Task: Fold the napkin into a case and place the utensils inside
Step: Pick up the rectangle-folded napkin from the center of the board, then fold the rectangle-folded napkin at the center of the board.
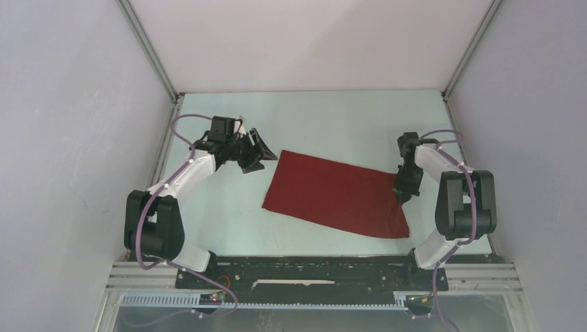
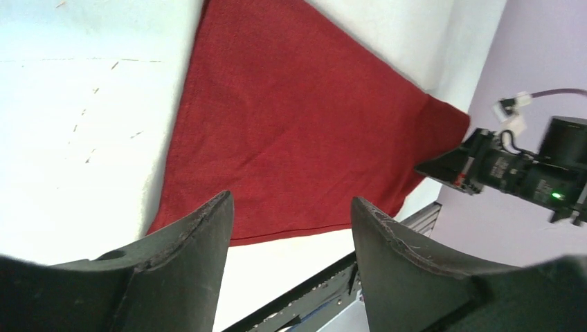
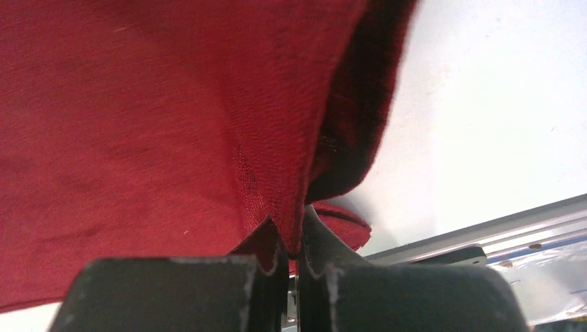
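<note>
The dark red napkin [image 1: 332, 194] lies spread flat on the pale table, slanting from upper left to lower right. My right gripper [image 1: 405, 188] is shut on the napkin's right edge; the right wrist view shows the cloth [image 3: 173, 124] pinched between the closed fingers and bunched up over them. My left gripper [image 1: 257, 153] is open and empty, just left of the napkin's far left corner. In the left wrist view the napkin [image 2: 291, 131] lies beyond the spread fingers [image 2: 201, 235]. No fork or spoon is in view.
White walls enclose the table on the left, back and right. A black rail [image 1: 311, 270] with metal framing runs along the near edge. The right arm [image 2: 526, 173] shows at the right of the left wrist view.
</note>
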### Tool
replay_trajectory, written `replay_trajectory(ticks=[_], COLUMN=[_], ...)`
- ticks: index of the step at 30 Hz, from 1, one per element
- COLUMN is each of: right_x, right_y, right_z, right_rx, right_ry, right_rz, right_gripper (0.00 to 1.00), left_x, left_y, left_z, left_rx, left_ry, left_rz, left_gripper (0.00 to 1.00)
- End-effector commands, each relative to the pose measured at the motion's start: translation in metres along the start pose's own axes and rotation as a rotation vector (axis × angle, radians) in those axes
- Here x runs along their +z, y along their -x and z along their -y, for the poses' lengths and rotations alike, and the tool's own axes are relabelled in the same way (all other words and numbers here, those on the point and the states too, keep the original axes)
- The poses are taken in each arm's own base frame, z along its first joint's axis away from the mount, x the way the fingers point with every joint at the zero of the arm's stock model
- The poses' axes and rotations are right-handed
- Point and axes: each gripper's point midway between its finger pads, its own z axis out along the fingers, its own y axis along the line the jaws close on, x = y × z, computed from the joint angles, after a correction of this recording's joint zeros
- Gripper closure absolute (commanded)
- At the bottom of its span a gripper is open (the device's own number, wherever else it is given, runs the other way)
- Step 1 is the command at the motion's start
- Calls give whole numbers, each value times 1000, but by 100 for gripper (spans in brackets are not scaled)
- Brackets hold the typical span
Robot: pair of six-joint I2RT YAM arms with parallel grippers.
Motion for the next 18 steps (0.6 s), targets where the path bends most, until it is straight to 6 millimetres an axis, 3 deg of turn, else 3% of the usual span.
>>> replay_trajectory(ticks=[1,7,18], right_x=[-34,-51,-67], right_y=[6,-13,-42], right_z=[-26,-86,-236], right_rx=[-83,-222,-472], right_ry=[21,81,237], right_rz=[85,64,17], right_gripper=[100,100,100], left_x=[-6,-16,-34], left_y=[-7,-7,-8], left_z=[-17,-13,-13], left_rx=[46,66,82], left_ry=[56,45,35], left_rz=[4,33,61], left_gripper=[33,33,33])
